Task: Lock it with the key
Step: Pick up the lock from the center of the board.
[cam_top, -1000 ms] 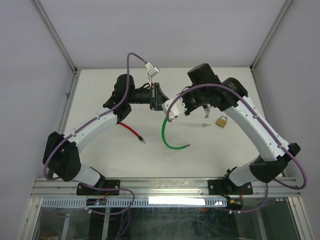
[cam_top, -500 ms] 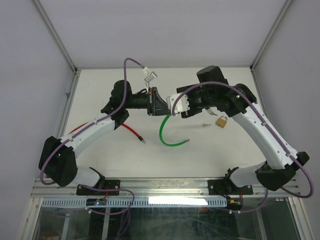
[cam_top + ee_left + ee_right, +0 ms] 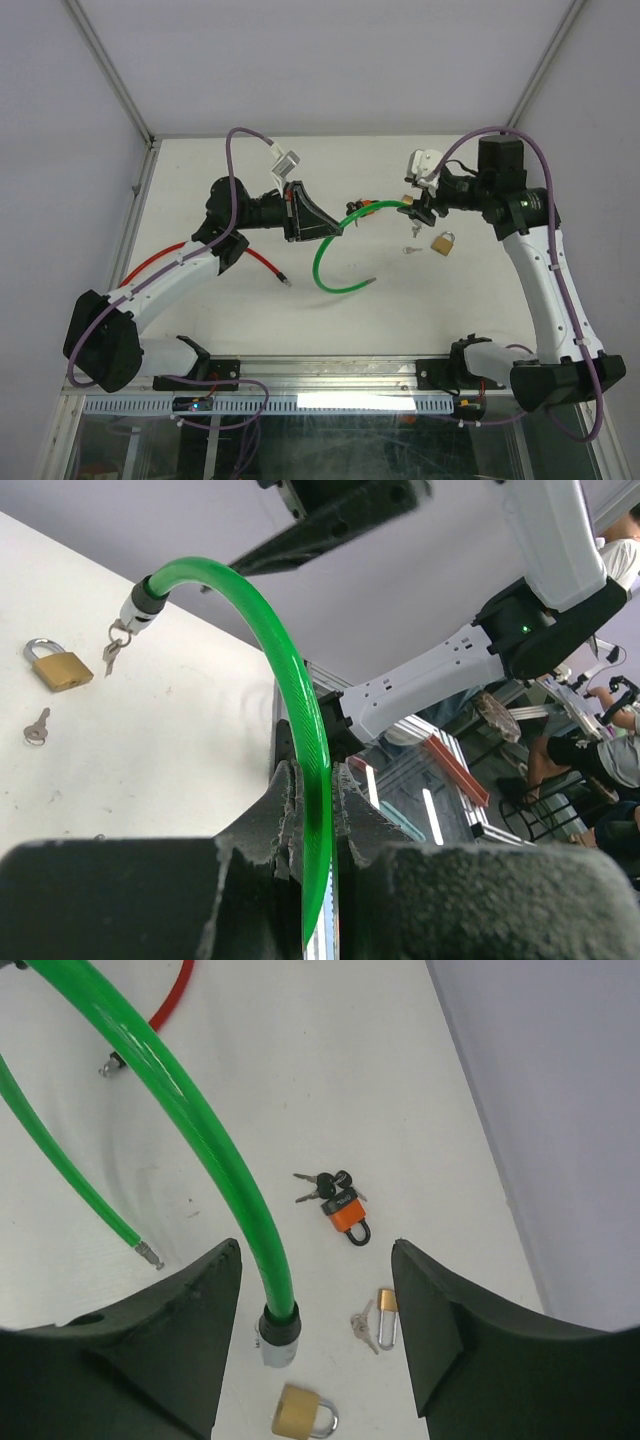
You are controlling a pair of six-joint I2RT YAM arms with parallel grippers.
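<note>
desk [image 3: 200, 320]: carries every item on view but the green cable. nothing on it reads as locked by key at this point.

green cable [image 3: 305, 710]: lifted off the desk in an arc between the two arms. your left claw [image 3: 338, 228] is clamped narrow on it. your right claw [image 3: 315, 1250] stands wide, its fingers either side of the cable's capped end [image 3: 277, 1335] without pinching it.

red cable [image 3: 262, 262]: flat on the desk near the left arm, untouched.

brass padlock [image 3: 443, 242]: on the desk, close below the right claw and apart from it. an orange padlock [image 3: 346, 1207] with dark-headed keys lies further out.

loose key [image 3: 411, 250]: on the desk just beside the brass padlock, in no claw and in no lock.

judgement: early stage. joining the green cable's ends and turning the key in its lock head both remain.

not determined: whether the brass padlock's shackle is seated, and which lock the key fits. a small bunch of keys [image 3: 115, 652] shows at the cable's end, but whether it hangs from the cap or lies behind it is unclear.
</note>
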